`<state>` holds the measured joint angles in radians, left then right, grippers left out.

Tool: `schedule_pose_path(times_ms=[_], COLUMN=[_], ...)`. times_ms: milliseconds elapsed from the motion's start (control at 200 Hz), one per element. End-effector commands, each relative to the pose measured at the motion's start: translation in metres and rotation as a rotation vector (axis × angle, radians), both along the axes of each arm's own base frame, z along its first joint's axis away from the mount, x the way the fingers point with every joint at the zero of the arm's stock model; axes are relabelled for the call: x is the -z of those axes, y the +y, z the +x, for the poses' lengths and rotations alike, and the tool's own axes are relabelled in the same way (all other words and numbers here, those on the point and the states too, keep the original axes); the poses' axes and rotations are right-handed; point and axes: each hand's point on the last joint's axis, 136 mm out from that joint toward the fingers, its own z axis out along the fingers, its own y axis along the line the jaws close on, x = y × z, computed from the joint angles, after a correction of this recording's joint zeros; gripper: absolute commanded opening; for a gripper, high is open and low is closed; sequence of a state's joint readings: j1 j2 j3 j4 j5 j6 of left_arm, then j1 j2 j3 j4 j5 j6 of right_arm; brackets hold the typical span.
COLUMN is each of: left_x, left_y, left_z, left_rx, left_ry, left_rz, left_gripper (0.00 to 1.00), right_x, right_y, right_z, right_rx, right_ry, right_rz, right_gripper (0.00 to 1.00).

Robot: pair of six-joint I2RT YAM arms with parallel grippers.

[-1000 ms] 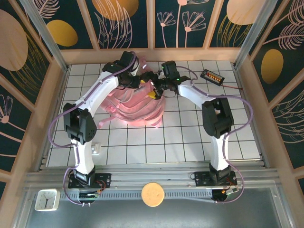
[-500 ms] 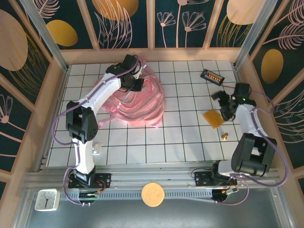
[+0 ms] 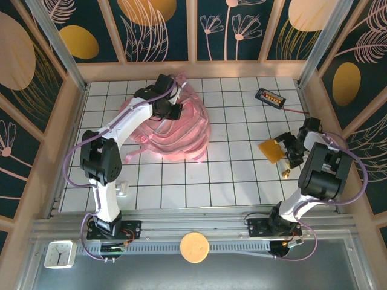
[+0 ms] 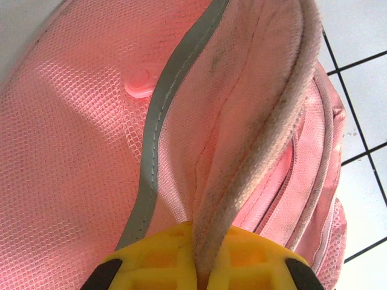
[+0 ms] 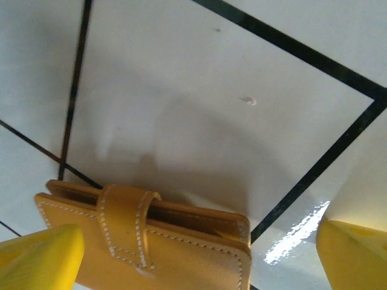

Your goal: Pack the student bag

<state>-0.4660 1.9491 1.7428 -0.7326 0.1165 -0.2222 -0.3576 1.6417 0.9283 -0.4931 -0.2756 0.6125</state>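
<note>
Left wrist — student bag (image 4: pixel 72 151) (contents hidden).

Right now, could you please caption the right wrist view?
Open right gripper over a tan wallet on the tiled table.

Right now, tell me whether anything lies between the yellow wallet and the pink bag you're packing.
Nothing visible does. Bare white tiles run from the wallet left to the bag. The left jaws pinch the bag's rim on its far side, away from that path; the open right jaws flank the wallet.
</note>
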Motion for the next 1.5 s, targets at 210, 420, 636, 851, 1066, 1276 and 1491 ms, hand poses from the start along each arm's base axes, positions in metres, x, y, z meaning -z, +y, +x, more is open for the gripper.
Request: schedule_pose_path(times_ms=[210,420,636,851,1066,1276,1491], left_x=[-0.018,-0.015,-0.018,-0.026,-0.033,-0.05,-0.07], left_y=[-0.007,-0.004,-0.002,-0.002,-0.005,-0.01,-0.008], left_z=[0.003,0.001,0.0,0.0,0.002,0.007,0.007], left_rx=[0.023,0.027,0.03,0.026,0.029,0.032,0.019], left_ry=[-0.05,-0.05,-0.057,-0.067,-0.07,-0.082,-0.108], left_rz=[-0.025,-0.013,-0.009,-0.017,-0.025,-0.047,-0.059], left_gripper=[0.0,0.0,0.0,0.0,0.0,0.0,0.0], right_x=[0.004,0.0,-0.02,-0.084,-0.169,-0.199,-0.19], right_y=[0.035,0.041,0.051,0.102,0.187,0.273,0.342], right_z=[0.005,0.004,0.015,0.034,0.048,0.056,0.076], right_rx=[-0.036,-0.046,-0.08,-0.212,-0.392,-0.532,-0.654], right_ry=[-0.042,-0.054,-0.108,-0.255,-0.432,-0.498,-0.487], right_rz=[0.079,0.069,0.059,0.125,0.251,0.399,0.467], right_gripper=[0.54,0.11,0.0,0.0,0.0,0.0,0.0])
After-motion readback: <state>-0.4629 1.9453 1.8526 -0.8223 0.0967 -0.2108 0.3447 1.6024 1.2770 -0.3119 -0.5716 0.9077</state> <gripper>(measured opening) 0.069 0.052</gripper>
